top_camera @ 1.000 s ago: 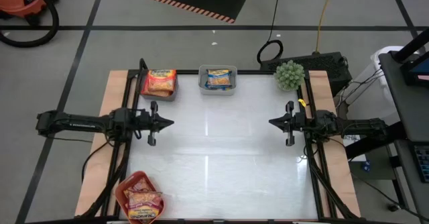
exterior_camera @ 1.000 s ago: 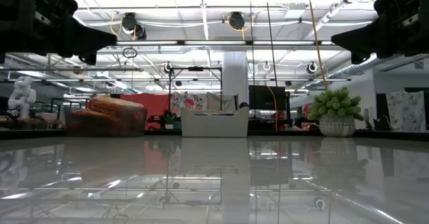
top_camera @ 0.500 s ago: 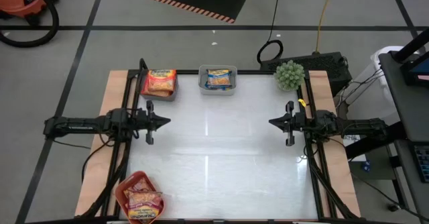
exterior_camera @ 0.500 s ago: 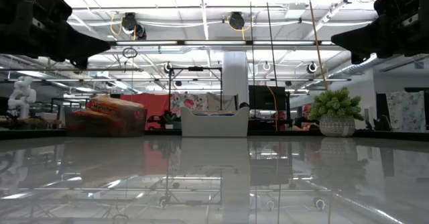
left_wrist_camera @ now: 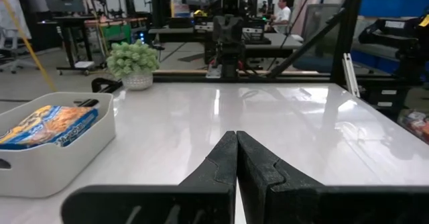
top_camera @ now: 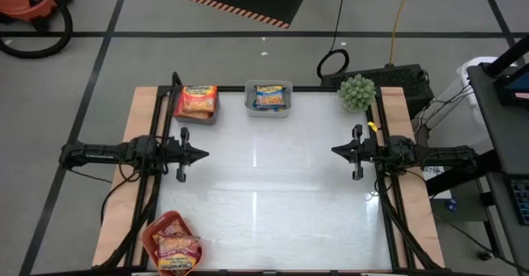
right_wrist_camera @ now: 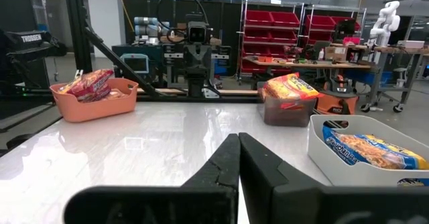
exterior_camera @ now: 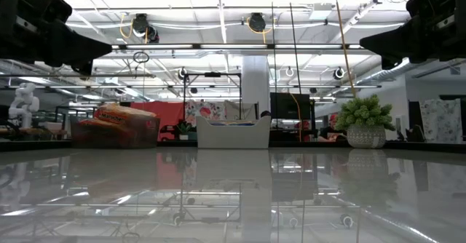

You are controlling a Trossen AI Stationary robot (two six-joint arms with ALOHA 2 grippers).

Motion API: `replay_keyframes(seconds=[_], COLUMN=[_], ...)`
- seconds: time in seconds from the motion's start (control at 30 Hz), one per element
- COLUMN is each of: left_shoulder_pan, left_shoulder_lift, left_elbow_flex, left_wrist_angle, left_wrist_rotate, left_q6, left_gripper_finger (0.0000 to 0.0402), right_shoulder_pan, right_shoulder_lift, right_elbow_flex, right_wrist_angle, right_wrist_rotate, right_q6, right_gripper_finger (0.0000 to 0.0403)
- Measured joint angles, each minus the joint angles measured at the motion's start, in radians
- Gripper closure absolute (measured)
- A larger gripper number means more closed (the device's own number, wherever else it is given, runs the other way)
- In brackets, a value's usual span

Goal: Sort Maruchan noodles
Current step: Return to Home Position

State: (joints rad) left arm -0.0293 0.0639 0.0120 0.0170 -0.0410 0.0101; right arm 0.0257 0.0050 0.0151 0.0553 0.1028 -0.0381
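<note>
Three bins holding Maruchan noodle packets are set along the edges of a glossy white surface (top_camera: 273, 193), seen from above. At the far left corner, orange packets (top_camera: 197, 100) are piled in a dark bin (top_camera: 204, 120). Near it, toward the middle of the far edge, a blue-and-yellow packet (top_camera: 269, 97) is laid flat in a pale grey bin (top_camera: 249, 102). At the near left corner, red packets (top_camera: 177, 248) are held in a salmon-orange bin (top_camera: 150, 235). A small potted plant (top_camera: 357, 92) is placed at the far right corner.

The left pincer (top_camera: 204, 152) is held over the left edge of the surface and pointed toward the middle. Its fingers (left_wrist_camera: 221, 163) are pressed together, with nothing pinched between them, as shown in the left wrist view. The right pincer (top_camera: 335, 150) is held over the right edge, facing the left one across the surface. Its fingers (right_wrist_camera: 224, 160) are likewise pressed together and nothing is gripped. Both pincers are kept well apart from each other and from every bin. In the low view both are seen raised well above the surface, at the upper corners.
</note>
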Motion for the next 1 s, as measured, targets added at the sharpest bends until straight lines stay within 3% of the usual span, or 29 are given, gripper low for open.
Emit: replay_keyframes(seconds=[0.47,0.63,1.0], left_shoulder_pan=[-0.067,-0.067,-0.067], left_shoulder_lift=[0.000,0.001,0.001], left_elbow_flex=[0.000,0.000,-0.001], left_wrist_angle=[-0.008,-0.008,0.000], left_wrist_rotate=[0.023,0.023,0.022], left_q6=[-0.015,0.059,0.057], left_gripper_finger=[0.0396,0.0396,0.0396], right_shoulder_pan=[0.000,0.000,0.000], right_shoulder_lift=[0.000,0.000,0.000], right_elbow_flex=[0.000,0.000,0.000], right_wrist_angle=[0.000,0.000,0.000], right_wrist_rotate=[0.000,0.000,0.000], right_q6=[0.000,0.000,0.000], right_gripper_finger=[0.0403,0.0403,0.0403])
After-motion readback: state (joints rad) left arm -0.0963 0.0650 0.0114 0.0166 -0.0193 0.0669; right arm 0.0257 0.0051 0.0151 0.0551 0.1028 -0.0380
